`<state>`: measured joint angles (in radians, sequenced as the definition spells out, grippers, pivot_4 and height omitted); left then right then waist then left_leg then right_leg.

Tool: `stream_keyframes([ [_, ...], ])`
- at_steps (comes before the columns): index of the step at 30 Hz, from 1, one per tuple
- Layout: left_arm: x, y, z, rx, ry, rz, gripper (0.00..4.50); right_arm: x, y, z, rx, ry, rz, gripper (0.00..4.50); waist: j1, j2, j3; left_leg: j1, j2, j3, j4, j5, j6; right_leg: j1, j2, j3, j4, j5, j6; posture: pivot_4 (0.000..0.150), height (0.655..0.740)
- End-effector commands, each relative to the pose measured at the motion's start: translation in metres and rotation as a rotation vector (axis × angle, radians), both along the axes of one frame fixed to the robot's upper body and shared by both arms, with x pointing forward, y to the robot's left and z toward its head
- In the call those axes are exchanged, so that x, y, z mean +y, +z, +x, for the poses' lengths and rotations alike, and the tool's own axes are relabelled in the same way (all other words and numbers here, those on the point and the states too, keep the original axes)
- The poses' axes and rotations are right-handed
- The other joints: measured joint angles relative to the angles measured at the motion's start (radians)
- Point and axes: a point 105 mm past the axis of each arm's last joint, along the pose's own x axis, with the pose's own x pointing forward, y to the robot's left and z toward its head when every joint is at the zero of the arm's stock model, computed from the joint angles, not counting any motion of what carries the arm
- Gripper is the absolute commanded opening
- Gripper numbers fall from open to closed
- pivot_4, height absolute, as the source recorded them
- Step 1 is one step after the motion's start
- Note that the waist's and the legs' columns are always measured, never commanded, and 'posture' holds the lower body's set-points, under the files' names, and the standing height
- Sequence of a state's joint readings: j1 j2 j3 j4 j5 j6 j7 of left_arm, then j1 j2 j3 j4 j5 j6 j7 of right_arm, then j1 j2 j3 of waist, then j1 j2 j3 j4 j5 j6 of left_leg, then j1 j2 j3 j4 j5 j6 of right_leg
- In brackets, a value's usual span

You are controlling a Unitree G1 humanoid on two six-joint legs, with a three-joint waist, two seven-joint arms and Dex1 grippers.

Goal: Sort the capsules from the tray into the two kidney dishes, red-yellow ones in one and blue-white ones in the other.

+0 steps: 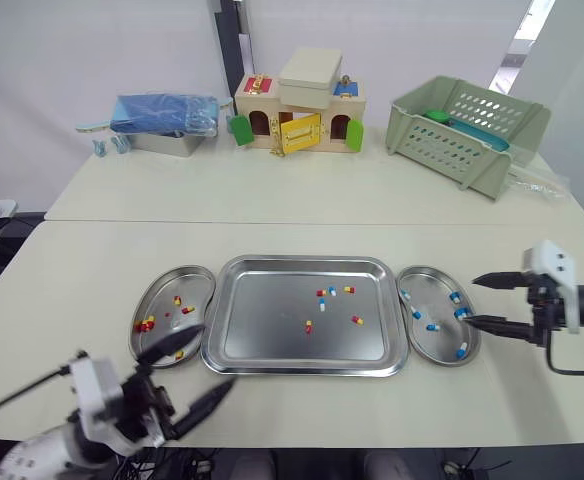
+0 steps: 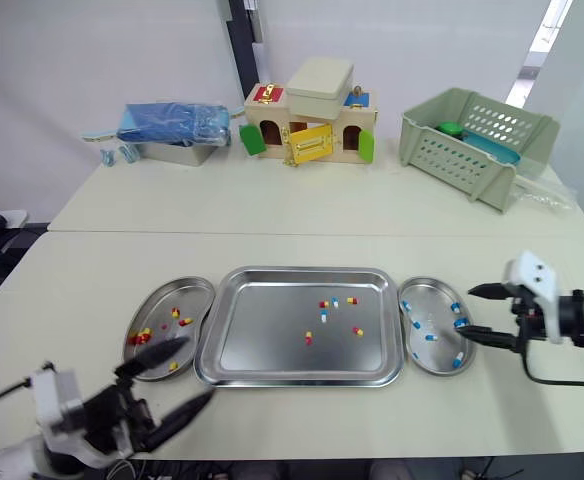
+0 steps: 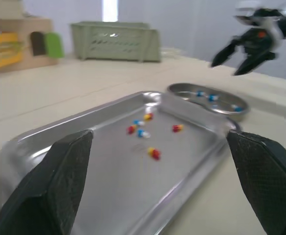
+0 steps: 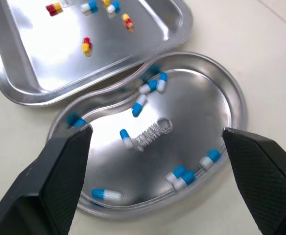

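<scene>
Behind tray (image 1: 262,335): toy house (image 1: 297,115), basket (image 1: 467,130), blue bag (image 1: 162,115); left gripper (image 1: 217,354), right gripper (image 1: 472,300) jaws wide

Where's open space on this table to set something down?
Widest bare patch: table between the tray and the back row (blue bag, toy house, basket). Also the front strip between left gripper and right gripper. The tray's left half is bare. Crowded: left dish and right dish hug the tray, a gripper at each.
</scene>
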<state>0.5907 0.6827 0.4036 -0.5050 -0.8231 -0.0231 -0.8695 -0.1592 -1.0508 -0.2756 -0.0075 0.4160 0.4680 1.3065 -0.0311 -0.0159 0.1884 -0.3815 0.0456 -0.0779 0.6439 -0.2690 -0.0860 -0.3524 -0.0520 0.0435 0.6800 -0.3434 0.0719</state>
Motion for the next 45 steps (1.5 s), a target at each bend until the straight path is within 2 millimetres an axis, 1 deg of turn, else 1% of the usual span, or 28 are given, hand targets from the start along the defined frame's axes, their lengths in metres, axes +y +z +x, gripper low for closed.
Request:
stream_keyframes([
  [1, 0.035, 0.024, 0.009, 0.04, 0.123, 0.036, 4.5, -0.016, 0.016, -0.005, -0.037, -0.015, 0.038, 4.46, 0.0, 0.0, 0.0, 0.0, 0.0, 0.0, 0.0, 0.0, 0.0, 0.0, 0.0, 0.0, 0.0, 0.0, 0.0, 0.15, 0.74],
  [2, 0.045, 0.029, 0.012, 0.051, 0.154, 0.049, 4.5, -0.02, 0.016, -0.006, -0.032, -0.016, 0.041, 4.46, -0.001, 0.0, 0.0, 0.0, 0.0, 0.0, 0.0, 0.0, 0.0, 0.0, 0.0, 0.0, 0.0, 0.0, 0.0, 0.15, 0.74],
  [4, 0.086, 0.043, 0.021, 0.069, 0.28, 0.095, 4.5, -0.03, 0.013, -0.007, -0.051, -0.031, 0.046, 4.46, -0.001, 0.0, 0.0, 0.001, 0.0, 0.0, 0.0, 0.0, 0.0, 0.0, 0.0, 0.0, 0.0, 0.0, 0.0, 0.15, 0.74],
  [5, 0.102, 0.048, 0.023, 0.066, 0.321, 0.126, 4.5, -0.033, 0.012, -0.006, -0.067, -0.036, 0.044, 4.46, -0.002, 0.0, 0.0, 0.001, 0.0, 0.0, -0.001, 0.0, 0.0, 0.0, 0.0, 0.0, 0.0, 0.0, 0.0, 0.15, 0.74],
  [8, 0.137, 0.047, 0.023, 0.135, 0.398, 0.232, 4.5, -0.043, 0.005, -0.006, -0.069, -0.049, 0.026, 4.46, -0.004, 0.001, 0.0, 0.001, 0.0, 0.001, -0.001, 0.0, 0.0, -0.001, 0.0, 0.0, 0.0, 0.0, 0.0, 0.15, 0.74],
  [10, 0.153, 0.045, 0.024, 0.179, 0.425, 0.279, 4.5, -0.051, -0.002, -0.005, -0.064, -0.061, 0.01, 4.46, -0.007, 0.001, 0.001, 0.0, 0.0, 0.001, -0.002, 0.0, 0.0, -0.001, 0.0, 0.001, 0.0, 0.0, 0.0, 0.15, 0.74],
  [13, 0.172, 0.039, 0.024, 0.25, 0.433, 0.363, 4.5, -0.057, -0.012, -0.005, -0.041, -0.071, -0.004, 4.46, -0.011, 0.002, 0.001, 0.001, 0.0, 0.002, -0.002, 0.0, 0.0, -0.002, 0.0, 0.001, 0.0, 0.0, -0.001, 0.15, 0.74],
  [16, 0.184, 0.038, 0.025, 0.272, 0.43, 0.4, 4.5, -0.058, -0.017, -0.004, -0.031, -0.069, -0.009, 4.46, -0.012, 0.002, 0.001, 0.001, 0.0, 0.002, -0.003, 0.0, 0.0, -0.002, 0.0, 0.001, 0.001, 0.0, -0.001, 0.15, 0.74],
  [21, 0.191, 0.039, 0.03, 0.27, 0.418, 0.409, 4.5, -0.056, -0.016, -0.004, -0.03, -0.068, -0.008, 4.46, -0.016, 0.003, 0.001, 0.001, 0.0, 0.002, -0.003, 0.0, 0.0, -0.002, 0.0, 0.001, 0.001, 0.0, -0.001, 0.15, 0.74],
  [28, 0.187, 0.027, 0.035, 0.289, 0.38, 0.412, 4.5, -0.056, -0.017, -0.009, -0.026, -0.077, -0.005, 4.46, -0.016, 0.003, 0.001, 0.0, 0.0, 0.002, -0.003, 0.0, 0.0, -0.002, 0.0, 0.0, 0.001, 0.0, -0.001, 0.15, 0.74],
  [33, 0.183, 0.023, 0.039, 0.293, 0.368, 0.415, 4.5, -0.053, -0.018, -0.011, -0.028, -0.077, -0.001, 4.46, -0.019, 0.003, 0.001, 0.001, 0.0, 0.002, -0.003, 0.0, 0.0, -0.002, 0.0, 0.0, 0.001, 0.0, -0.001, 0.15, 0.74],
  [36, 0.181, 0.013, 0.04, 0.322, 0.341, 0.47, 4.5, -0.05, -0.016, -0.012, -0.05, -0.071, 0.006, 4.46, -0.02, 0.003, 0.001, 0.001, 0.0, 0.002, -0.003, 0.0, 0.0, -0.002, 0.0, 0.0, 0.001, 0.0, -0.001, 0.15, 0.74],
  [38, 0.179, 0.013, 0.043, 0.322, 0.329, 0.473, 4.5, -0.047, -0.015, -0.015, -0.057, -0.062, 0.018, 4.46, -0.018, 0.003, 0.001, 0.0, 0.0, 0.002, -0.003, 0.0, 0.0, -0.002, 0.0, 0.0, 0.001, 0.0, -0.001, 0.15, 0.74],
  [42, 0.168, 0.016, 0.052, 0.304, 0.272, 0.49, 4.5, -0.034, -0.017, -0.028, -0.054, -0.004, 0.044, 4.46, -0.013, 0.002, 0.001, 0.0, 0.0, 0.002, -0.002, 0.0, 0.0, -0.002, 0.0, 0.0, 0.001, 0.0, -0.001, 0.15, 0.74],
  [44, 0.157, 0.02, 0.058, 0.283, 0.227, 0.487, 4.5, -0.023, -0.019, -0.036, -0.054, 0.038, 0.065, 4.46, -0.011, 0.002, 0.001, 0.0, 0.0, 0.001, -0.002, 0.0, 0.0, -0.002, 0.0, 0.0, 0.001, 0.0, -0.001, 0.15, 0.74],
  [45, 0.146, 0.021, 0.062, 0.276, 0.183, 0.493, 4.5, -0.014, -0.021, -0.043, -0.052, 0.076, 0.079, 4.46, -0.009, 0.002, 0.001, 0.0, 0.0, 0.001, -0.002, 0.0, 0.0, -0.001, 0.0, 0.0, 0.001, 0.0, 0.0, 0.15, 0.74],
])
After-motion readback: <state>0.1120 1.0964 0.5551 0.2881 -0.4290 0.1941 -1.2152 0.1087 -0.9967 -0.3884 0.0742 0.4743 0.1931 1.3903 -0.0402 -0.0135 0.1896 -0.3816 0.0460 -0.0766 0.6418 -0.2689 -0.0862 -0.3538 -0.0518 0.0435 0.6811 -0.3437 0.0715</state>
